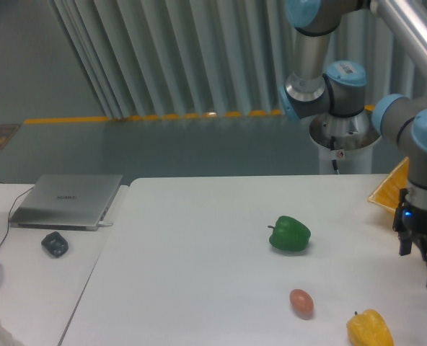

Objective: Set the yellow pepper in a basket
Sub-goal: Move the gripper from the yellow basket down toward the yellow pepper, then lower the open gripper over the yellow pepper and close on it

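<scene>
Yellow pepper (pixel 370 329) is sitting at the bottom right of the frame, on the white table (pixel 199 274), its small dark stem pointing up and to the left, its lower edge cut off by the frame border. I am seeing the gripper (pixel 420 261) hanging at the right edge, above and to the right of the pepper and clear of it; its two dark fingers (pixel 405 243) are pointing downward with a gap between them, so I am reading the pincer as spread apart and holding nothing. A small blue light is glowing on the gripper body just above the fingers. The basket (pixel 391 187) is showing only as a yellow woven corner at the right edge, mostly hidden behind the arm's grey and blue wrist, further up the frame than the gripper. A green bell pepper (pixel 290 233) is lying near the middle of the table, well apart from the yellow one. Between them, lower down, a small reddish-brown egg-shaped object (pixel 301 303) is resting just left of the yellow pepper without touching it. On the left, on a separate lighter surface, I am seeing a closed silver laptop (pixel 67 200) with a small dark object (pixel 55 244) in front of it.
</scene>
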Available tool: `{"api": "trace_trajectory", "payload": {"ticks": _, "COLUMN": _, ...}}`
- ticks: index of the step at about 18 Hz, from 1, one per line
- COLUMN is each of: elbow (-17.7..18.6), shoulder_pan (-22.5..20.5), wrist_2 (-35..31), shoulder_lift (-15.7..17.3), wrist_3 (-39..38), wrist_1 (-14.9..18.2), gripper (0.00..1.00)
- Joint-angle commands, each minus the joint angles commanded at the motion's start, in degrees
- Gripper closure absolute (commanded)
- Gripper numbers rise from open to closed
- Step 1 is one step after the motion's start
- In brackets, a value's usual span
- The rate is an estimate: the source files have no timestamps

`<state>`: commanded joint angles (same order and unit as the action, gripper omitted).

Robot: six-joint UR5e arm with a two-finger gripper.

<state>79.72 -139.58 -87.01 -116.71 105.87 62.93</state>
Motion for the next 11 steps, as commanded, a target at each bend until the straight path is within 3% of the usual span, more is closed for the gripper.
{"api": "trace_trajectory", "payload": {"ticks": 3, "elbow": -2.4, "shoulder_pan": 1.3, "wrist_2": 0.1, "shoulder_lift": -1.1, "wrist_3": 7.4, "wrist_1": -0.1, "gripper": 0.00}}
{"api": "trace_trajectory", "payload": {"ticks": 9, "elbow": -3.1, "shoulder_pan": 4.0, "wrist_2": -0.2, "shoulder_lift": -2.2, "wrist_3": 21.0, "wrist_1": -0.3, "gripper": 0.00}}
{"api": "trace_trajectory", "payload": {"ticks": 11, "elbow": -3.1, "shoulder_pan": 5.2, "wrist_2": -0.3, "shoulder_lift": -3.3, "wrist_3": 24.5, "wrist_1": -2.8, "gripper": 0.00}}
